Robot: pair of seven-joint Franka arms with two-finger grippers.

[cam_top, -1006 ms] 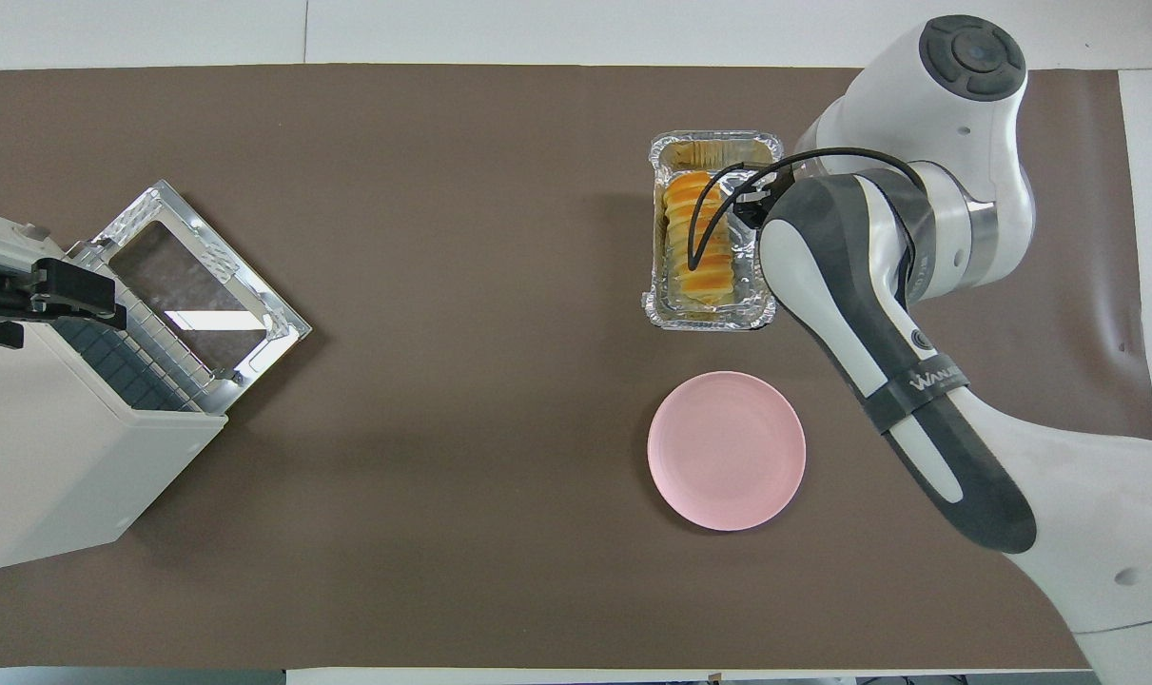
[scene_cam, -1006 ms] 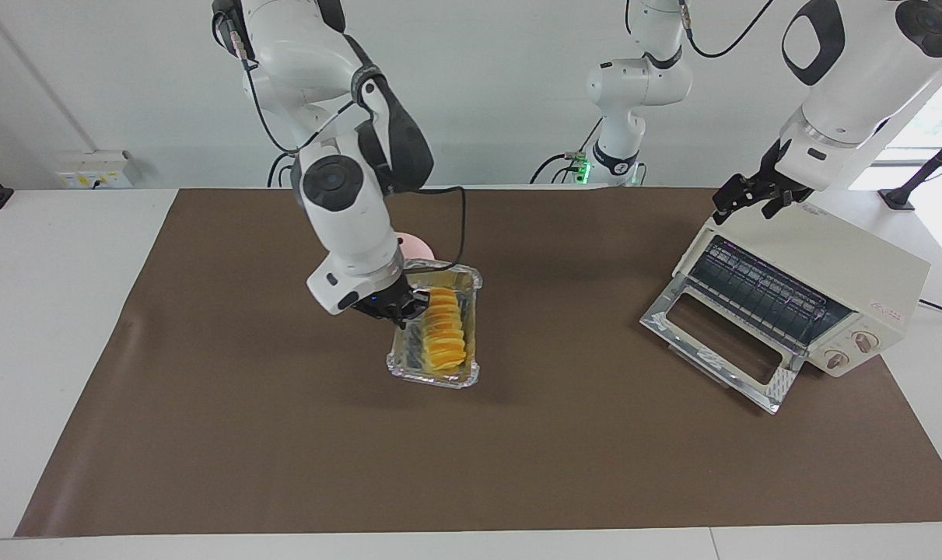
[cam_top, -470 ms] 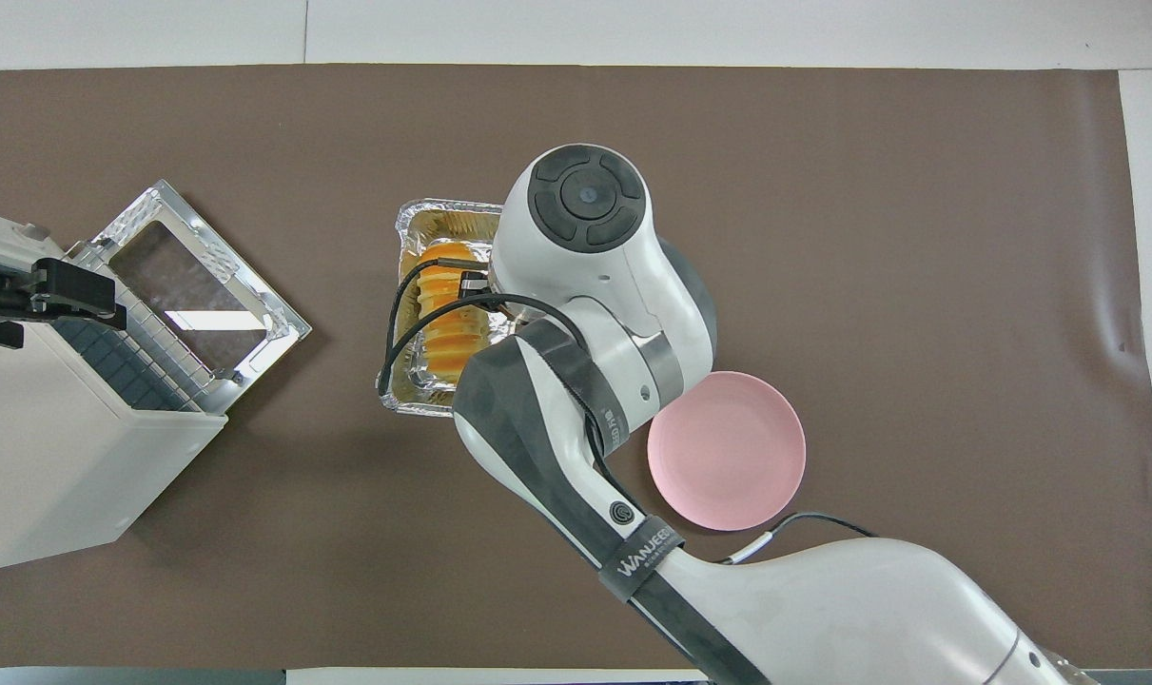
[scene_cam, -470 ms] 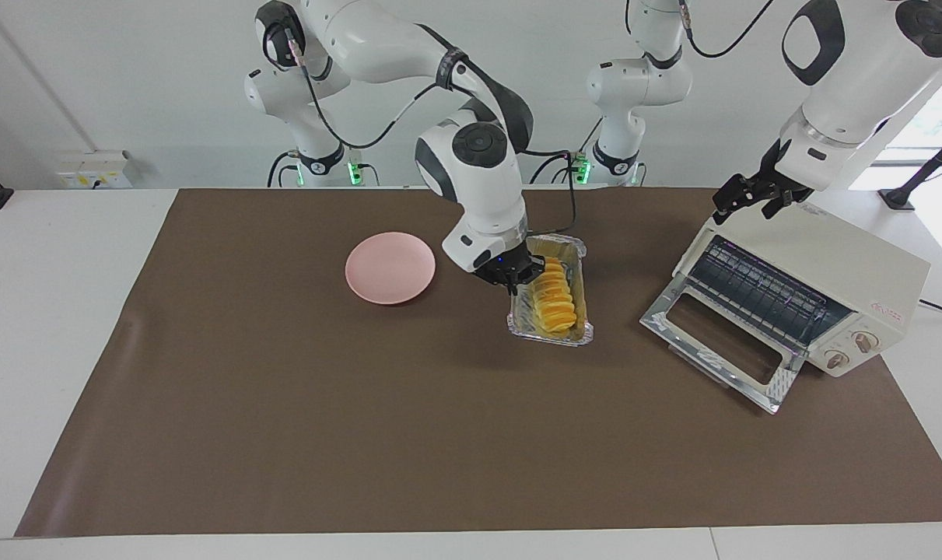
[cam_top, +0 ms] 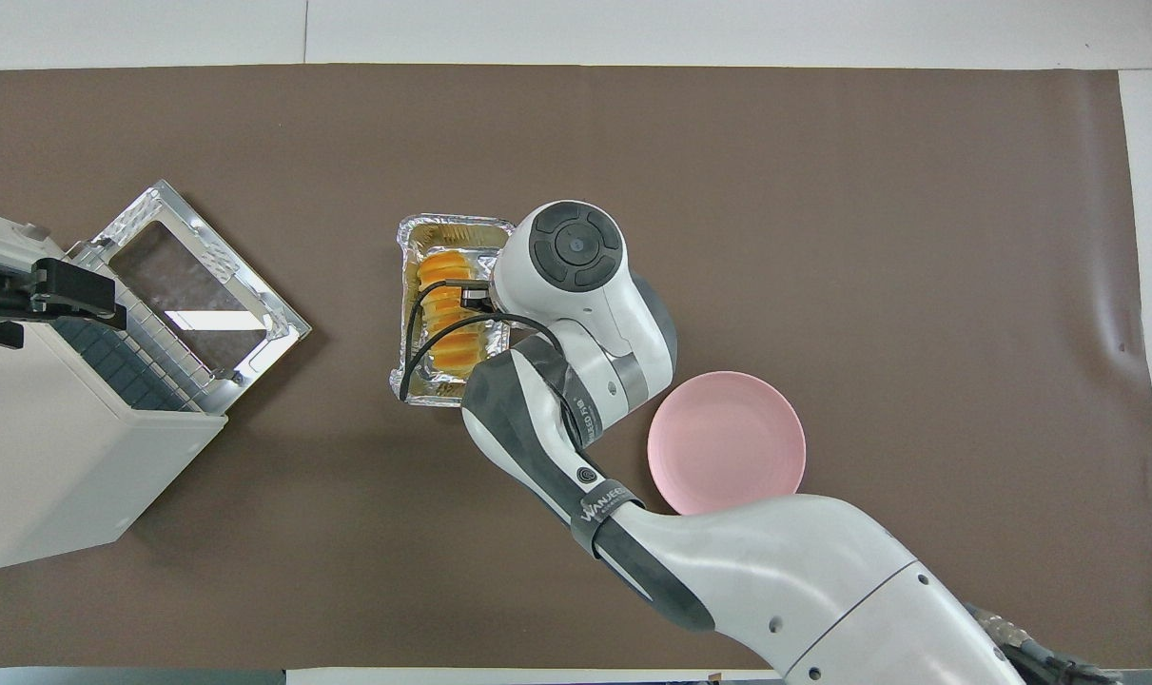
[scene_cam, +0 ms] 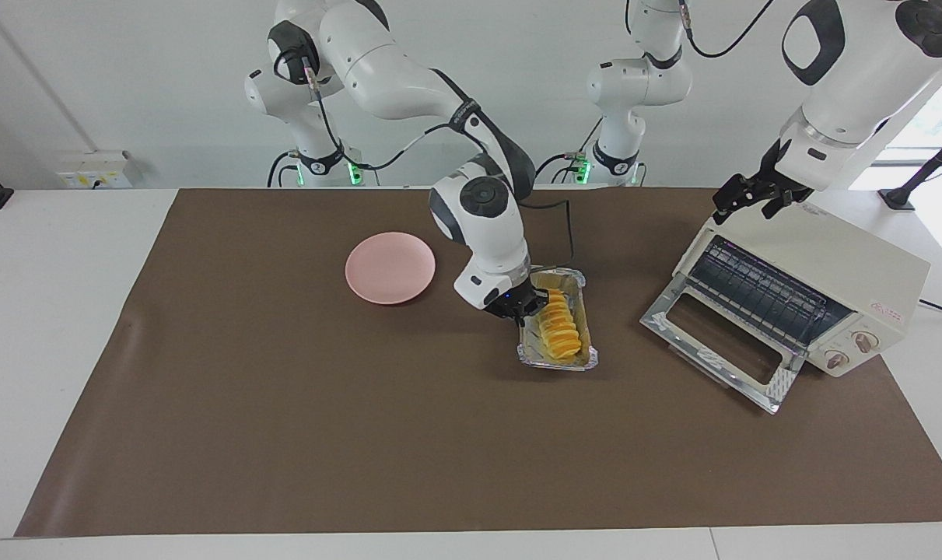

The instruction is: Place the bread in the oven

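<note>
The bread, a ridged yellow-orange loaf, lies in a crinkled foil tray mid-table. My right gripper is shut on the tray's long rim on the side toward the right arm's end. I cannot tell whether the tray touches the mat. In the overhead view the right wrist hides that grip. The cream oven stands at the left arm's end, its glass door dropped open toward the tray. My left gripper waits open over the oven's top.
A round pink plate lies on the brown mat, toward the right arm's end from the tray. The right arm stretches low across the mat beside the plate. A strip of bare mat separates the tray from the oven door.
The right gripper has carried the tray with the bread from beside the plate toward the oven, then lowered it a little. The plate shows uncovered again. The left arm has stayed still.
</note>
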